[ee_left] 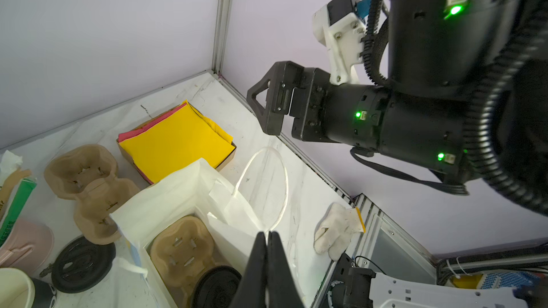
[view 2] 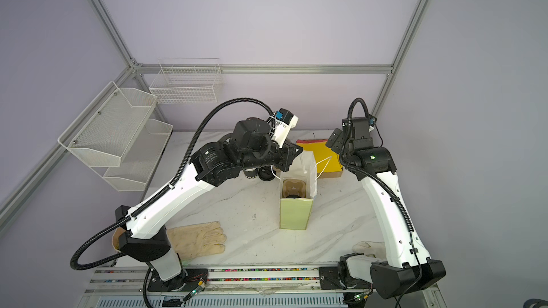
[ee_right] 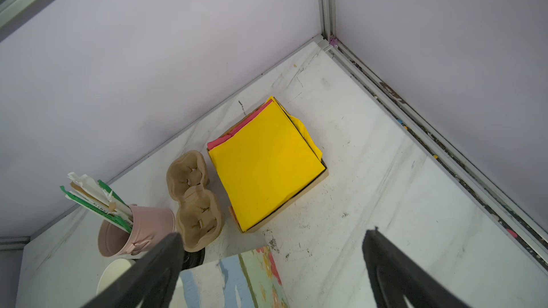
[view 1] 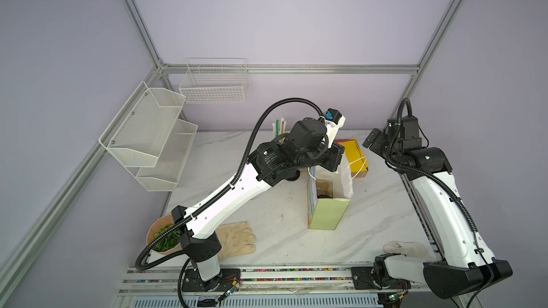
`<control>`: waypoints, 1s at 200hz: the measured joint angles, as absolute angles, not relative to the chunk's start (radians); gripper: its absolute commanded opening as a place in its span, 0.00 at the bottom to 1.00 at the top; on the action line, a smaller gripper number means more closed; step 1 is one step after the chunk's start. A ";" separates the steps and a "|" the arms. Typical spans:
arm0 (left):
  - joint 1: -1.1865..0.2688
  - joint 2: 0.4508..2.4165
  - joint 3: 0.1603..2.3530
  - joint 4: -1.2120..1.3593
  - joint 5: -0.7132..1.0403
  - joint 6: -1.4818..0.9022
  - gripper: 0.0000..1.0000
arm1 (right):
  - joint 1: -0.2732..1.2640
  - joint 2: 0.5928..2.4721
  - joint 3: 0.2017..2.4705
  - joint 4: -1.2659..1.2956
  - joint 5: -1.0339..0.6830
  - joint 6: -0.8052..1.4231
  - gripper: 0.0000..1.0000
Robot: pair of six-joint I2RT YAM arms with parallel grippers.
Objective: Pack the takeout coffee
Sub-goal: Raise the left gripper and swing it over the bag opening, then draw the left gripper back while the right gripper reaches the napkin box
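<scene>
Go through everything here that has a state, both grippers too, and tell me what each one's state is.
Left gripper: shut, empty.
Right gripper: open, empty.
Paper bag: upright, mouth open.
Takeout coffee: lidded, seated in the carrier inside the bag.
Spare carrier: empty, on the table.
Loose black lid: flat on the table, on no cup.
Pink straw cup: upright, holding straws.

The end effector [ee_right: 272,234] gapes wide; beyond it, a box of yellow napkins [ee_right: 267,164], a pulp cup carrier [ee_right: 192,200] just beside.
</scene>
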State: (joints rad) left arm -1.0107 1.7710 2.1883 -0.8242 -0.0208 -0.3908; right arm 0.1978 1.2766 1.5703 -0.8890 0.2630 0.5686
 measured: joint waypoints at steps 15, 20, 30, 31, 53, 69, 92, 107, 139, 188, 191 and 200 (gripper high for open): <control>-1.010 1.794 2.178 -0.824 -0.025 -0.380 0.00 | 0.194 1.284 1.552 -0.878 0.241 0.568 0.97; -1.010 1.800 2.175 -0.825 -0.028 -0.378 0.00 | 0.194 1.286 1.547 -0.873 0.235 0.568 0.97; -1.010 1.813 2.162 -0.823 -0.036 -0.373 0.00 | 0.191 1.291 1.535 -0.865 0.219 0.568 0.97; -1.010 1.813 2.161 -0.824 -0.036 -0.373 0.00 | 0.191 1.291 1.533 -0.864 0.218 0.568 0.97; -1.010 1.831 2.125 -0.822 -0.063 -0.355 0.00 | 0.184 1.297 1.500 -0.846 0.188 0.568 0.97; -1.010 1.836 2.088 -0.808 -0.087 -0.342 0.00 | 0.179 1.298 1.476 -0.836 0.167 0.568 0.97; -1.010 1.840 2.027 -0.764 -0.106 -0.322 0.00 | 0.172 1.300 1.445 -0.815 0.134 0.569 0.97; -1.010 1.855 2.004 -0.745 -0.110 -0.317 0.04 | 0.168 1.305 1.427 -0.798 0.112 0.574 0.97; -1.008 1.898 1.998 -0.722 -0.128 -0.295 0.17 | 0.152 1.331 1.409 -0.780 0.089 0.599 0.97; -0.986 1.900 2.004 -0.724 -0.165 -0.244 0.55 | 0.114 1.442 1.402 -0.748 0.054 0.648 0.97; -0.983 1.900 2.007 -0.728 -0.166 -0.241 0.58 | 0.111 1.448 1.402 -0.746 0.049 0.650 0.97; -0.975 1.900 2.019 -0.739 -0.174 -0.228 0.67 | 0.102 1.468 1.402 -0.739 0.038 0.659 0.97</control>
State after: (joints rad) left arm -0.9749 1.8999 2.0190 -0.7387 -0.1741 -0.2279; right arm 0.1024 1.4681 1.4021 -0.7391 0.0380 0.6594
